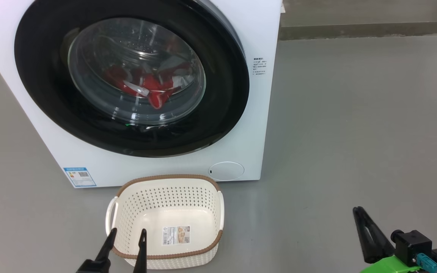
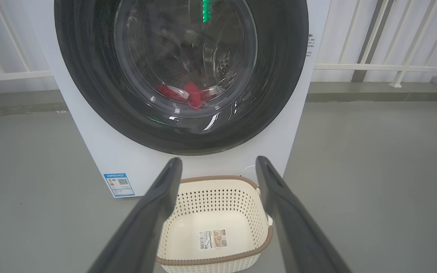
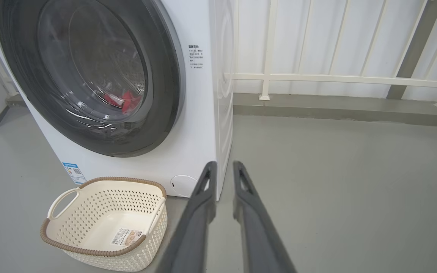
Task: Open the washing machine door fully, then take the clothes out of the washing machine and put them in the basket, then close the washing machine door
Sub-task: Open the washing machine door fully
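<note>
The white washing machine (image 1: 258, 125) stands at the upper left with its door (image 1: 47, 98) shut flat against the front. Behind the door's glass lie the red clothes (image 1: 148, 85), which I also see as clothes (image 2: 190, 93) and clothes (image 3: 125, 101). The cream basket (image 1: 165, 177) sits on the floor just before the machine, holding only its paper label. My left gripper (image 1: 127, 232) hangs open over the basket's near-left rim, nothing between its fingers. My right gripper (image 1: 357, 210) is low at the right, off the machine's right corner. In the right wrist view this gripper (image 3: 224, 163) shows a slim gap and holds nothing.
A round flap (image 1: 226, 170) and a blue label (image 1: 80, 176) mark the machine's lower front. Open grey floor (image 1: 355, 132) stretches right of the machine. A low kerb (image 1: 370, 30) and a white railing (image 3: 336, 79) bound the far side.
</note>
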You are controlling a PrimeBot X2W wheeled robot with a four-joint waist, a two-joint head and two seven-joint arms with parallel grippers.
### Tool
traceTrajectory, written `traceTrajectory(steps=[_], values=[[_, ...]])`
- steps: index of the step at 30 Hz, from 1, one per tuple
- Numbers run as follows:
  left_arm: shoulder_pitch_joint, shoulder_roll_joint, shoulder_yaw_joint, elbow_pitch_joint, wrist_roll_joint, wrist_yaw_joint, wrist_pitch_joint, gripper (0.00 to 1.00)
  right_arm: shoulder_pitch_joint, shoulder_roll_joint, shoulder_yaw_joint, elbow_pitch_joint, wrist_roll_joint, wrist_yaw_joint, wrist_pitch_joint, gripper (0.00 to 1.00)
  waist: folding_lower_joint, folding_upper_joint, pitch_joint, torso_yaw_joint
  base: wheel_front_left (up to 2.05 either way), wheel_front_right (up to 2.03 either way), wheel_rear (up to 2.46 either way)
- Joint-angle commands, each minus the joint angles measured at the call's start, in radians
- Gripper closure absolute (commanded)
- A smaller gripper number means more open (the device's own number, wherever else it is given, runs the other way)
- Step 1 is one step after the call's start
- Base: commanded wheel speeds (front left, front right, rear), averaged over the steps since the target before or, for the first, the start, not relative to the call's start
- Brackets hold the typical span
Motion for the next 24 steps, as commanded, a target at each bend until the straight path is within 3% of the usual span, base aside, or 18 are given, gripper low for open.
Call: traceTrajectory(steps=[1,7,11,20,24], values=[[-0.026,0.005,0.031,-0.019,-0.006,0.006,-0.012,0.00,-0.020,-0.015,0.022,-0.022,0.006,0.000,-0.014,1.00,0.0000,-0.0001,0.001,0.000,0.00,0.00,0.00],[-0.028,0.005,0.031,-0.018,-0.005,0.009,-0.012,0.00,-0.033,-0.015,0.016,-0.051,0.044,0.000,-0.014,1.00,0.0000,-0.0001,0.006,-0.001,0.00,0.00,0.00],[-0.029,0.004,0.031,-0.020,-0.006,0.010,-0.012,0.00,-0.039,-0.015,0.011,-0.071,0.139,0.000,-0.014,1.00,0.0000,-0.0001,0.010,-0.001,0.00,0.00,0.00],[-0.044,0.004,0.030,-0.036,-0.012,0.007,-0.012,0.00,-0.108,-0.015,0.035,0.000,0.765,0.000,-0.014,1.00,0.0000,-0.0001,0.027,0.007,0.00,0.00,0.00],[-0.051,0.003,0.026,-0.050,-0.014,0.006,-0.012,0.00,-0.166,-0.015,0.056,0.041,0.947,0.000,0.011,1.00,0.0000,-0.0001,0.042,0.013,0.00,0.00,0.00]])
